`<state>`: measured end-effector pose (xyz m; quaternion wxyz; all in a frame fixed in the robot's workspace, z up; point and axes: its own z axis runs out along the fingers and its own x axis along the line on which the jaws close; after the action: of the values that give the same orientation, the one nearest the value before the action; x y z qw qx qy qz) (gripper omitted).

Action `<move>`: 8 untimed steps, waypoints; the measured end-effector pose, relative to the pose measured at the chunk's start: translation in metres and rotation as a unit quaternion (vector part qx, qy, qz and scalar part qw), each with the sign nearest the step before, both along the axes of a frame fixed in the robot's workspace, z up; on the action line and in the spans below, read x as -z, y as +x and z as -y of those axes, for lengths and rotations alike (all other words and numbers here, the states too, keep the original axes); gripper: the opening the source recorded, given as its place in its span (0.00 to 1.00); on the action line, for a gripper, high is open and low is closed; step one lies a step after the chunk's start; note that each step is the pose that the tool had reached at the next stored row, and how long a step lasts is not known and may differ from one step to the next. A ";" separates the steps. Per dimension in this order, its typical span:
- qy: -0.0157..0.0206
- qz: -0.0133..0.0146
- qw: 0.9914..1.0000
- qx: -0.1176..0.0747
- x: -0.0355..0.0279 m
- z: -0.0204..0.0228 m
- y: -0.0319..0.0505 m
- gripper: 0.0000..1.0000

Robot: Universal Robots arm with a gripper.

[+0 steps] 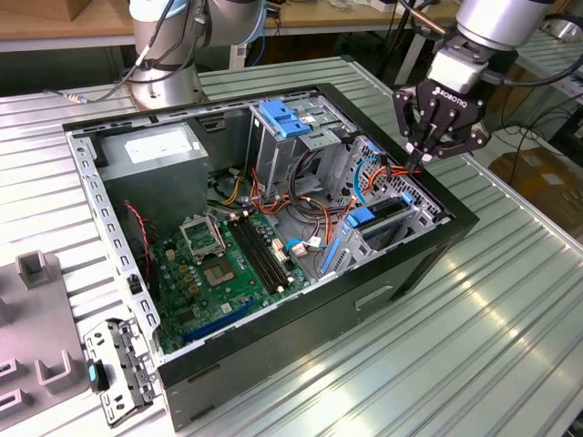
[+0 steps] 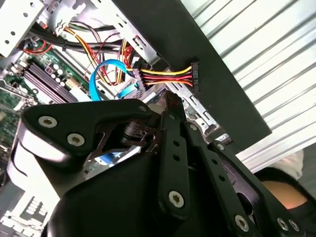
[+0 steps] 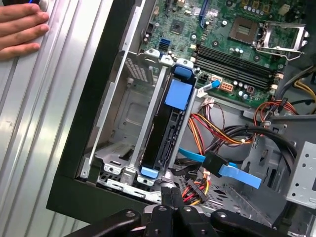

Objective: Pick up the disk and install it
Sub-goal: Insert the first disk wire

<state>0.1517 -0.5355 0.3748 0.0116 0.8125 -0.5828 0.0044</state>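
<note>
The disk [image 1: 362, 217] sits on edge in the drive cage at the exterior view's right end of the open computer case [image 1: 401, 273]. In the first wrist view the disk [image 3: 165, 133] shows a dark body between metal rails, with its blue carrier tab facing the motherboard. My gripper [image 1: 417, 164] hangs just above the far end of that cage, fingers pressed together with nothing between them. In the first wrist view the gripper [image 3: 172, 191] has its tips short of the disk. In the second wrist view the gripper [image 2: 170, 101] stands beside a loose power connector [image 2: 193, 76].
A flat blue data cable [image 3: 232, 173] and bundled power wires lie beside the cage. A person's hand [image 3: 19, 27] rests on the table by the case wall. The motherboard [image 1: 228, 264], a pale-blue plate [image 1: 287, 118], a grey bracket [image 1: 114, 369] and the arm's base [image 1: 164, 82] are nearby.
</note>
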 end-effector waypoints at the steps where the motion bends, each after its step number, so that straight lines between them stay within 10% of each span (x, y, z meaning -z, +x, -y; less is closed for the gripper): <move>1: 0.000 0.000 1.000 -0.007 0.0000 0.0000 0.0003 0.11; 8: 0.003 0.000 0.999 -0.037 -0.0043 -0.0003 0.0089 0.11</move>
<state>0.1607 -0.5352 0.3791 0.0089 0.8335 -0.5525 0.0033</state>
